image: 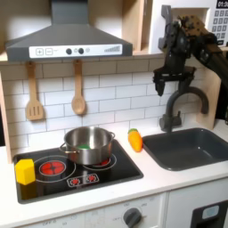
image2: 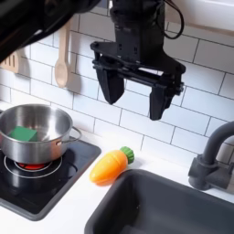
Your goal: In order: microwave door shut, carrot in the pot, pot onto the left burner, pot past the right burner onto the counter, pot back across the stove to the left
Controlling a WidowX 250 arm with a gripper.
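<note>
White-tile wall (image: 107,89), pale counter (image: 151,178), black stove (image: 125,167)

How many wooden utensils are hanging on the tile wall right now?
2: a slotted spatula at the first exterior view's left, under the hood, and a wooden spoon just right of it. None seem hidden.
</note>
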